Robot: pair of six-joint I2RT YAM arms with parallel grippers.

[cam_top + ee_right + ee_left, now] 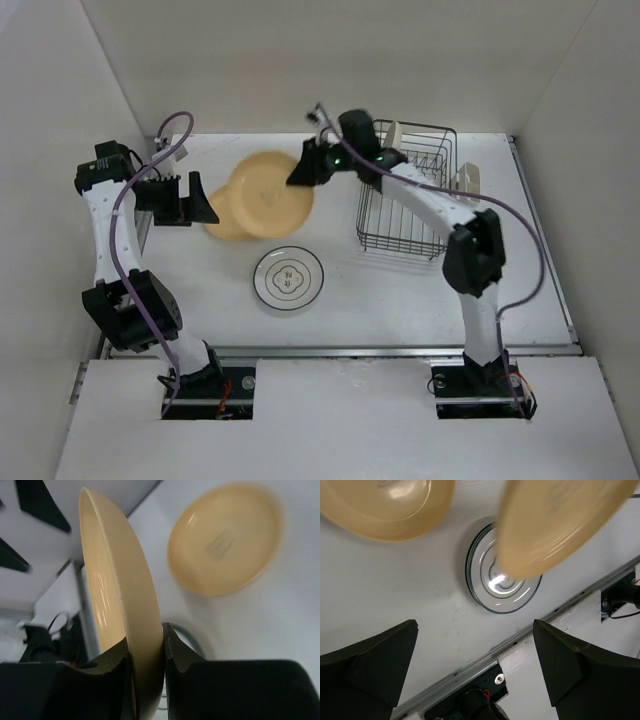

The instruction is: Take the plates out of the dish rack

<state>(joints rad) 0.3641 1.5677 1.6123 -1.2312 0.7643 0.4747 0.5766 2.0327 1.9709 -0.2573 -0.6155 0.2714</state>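
Our right tool (146,640) is closed on the rim of a yellow plate (112,595). We see this plate edge-on, and it blocks much of that view. In the top view it sits at upper centre and covers part of a second yellow plate (222,222) on the desk (380,290). The left tool (475,627), just left of that second plate, stands wide open and grips nothing. A white plate (288,277) with a dark ring lies at lower centre; the left wrist view shows it half covered. The dish rack (400,225) stands at upper right, and the right arm hides part of its inside.
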